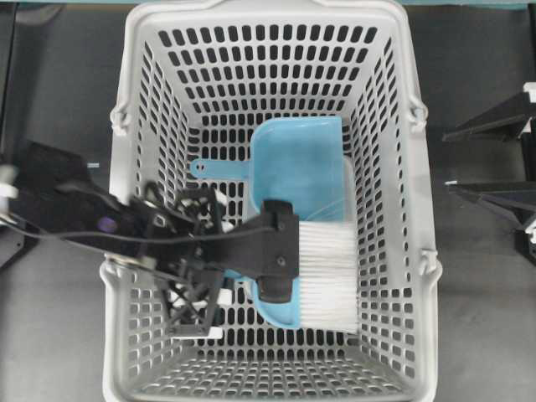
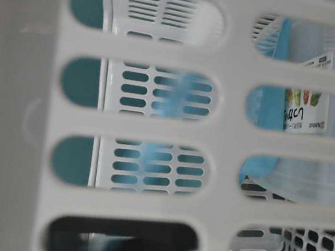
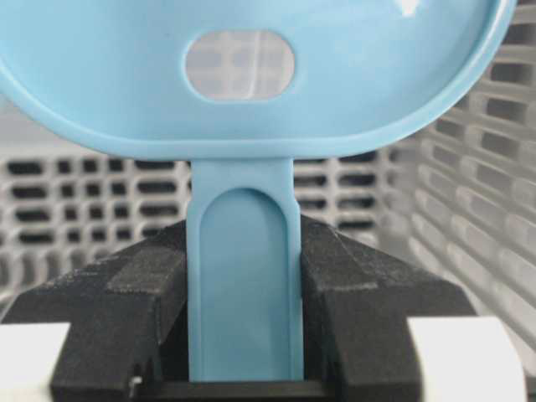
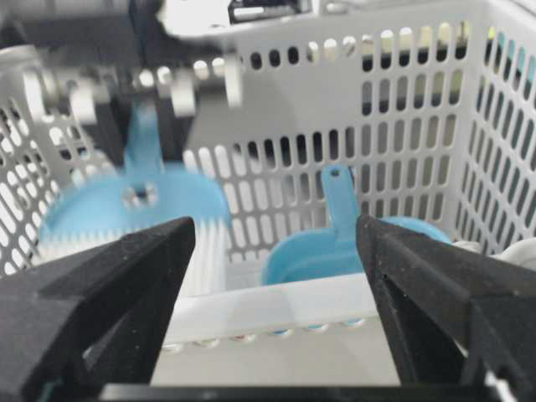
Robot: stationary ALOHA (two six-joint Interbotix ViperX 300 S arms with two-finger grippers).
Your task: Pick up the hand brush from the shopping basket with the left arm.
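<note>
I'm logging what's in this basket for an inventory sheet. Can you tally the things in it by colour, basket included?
Light blue: 2, the hand brush and the dustpan
Light grey: 1, the shopping basket
Clear with a printed label: 1, a plastic container beside the dustpan
Total: 4

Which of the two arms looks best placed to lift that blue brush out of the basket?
Left: the left gripper is clamped on the hand brush handle, while the right gripper stands open outside the shopping basket.

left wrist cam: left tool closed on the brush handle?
Yes: the left tool has both pads pressed against the hand brush handle, one on each side.
</note>
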